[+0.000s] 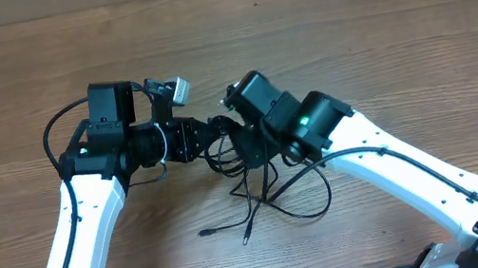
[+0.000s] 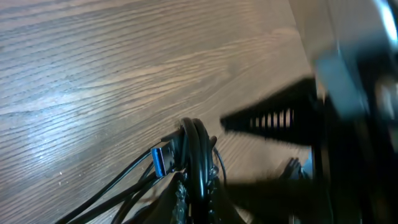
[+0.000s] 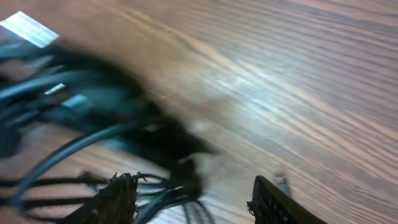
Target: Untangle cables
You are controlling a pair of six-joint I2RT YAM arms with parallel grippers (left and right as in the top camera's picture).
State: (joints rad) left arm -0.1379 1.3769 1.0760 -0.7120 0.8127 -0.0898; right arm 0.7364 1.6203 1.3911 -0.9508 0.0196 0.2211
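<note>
The thin black cables hang in a tangle above the wooden table between the two arms, with loose plug ends trailing toward the front. My left gripper points right and is shut on a bunched loop of the cables, beside a blue-tipped plug. My right gripper points left and meets it just above the tangle. In the right wrist view its fingers are open, with blurred cable strands next to the left finger.
The wooden table stretches bare behind and to both sides. The right gripper's toothed finger shows close in the left wrist view. A small plug end lies on the table by the right finger.
</note>
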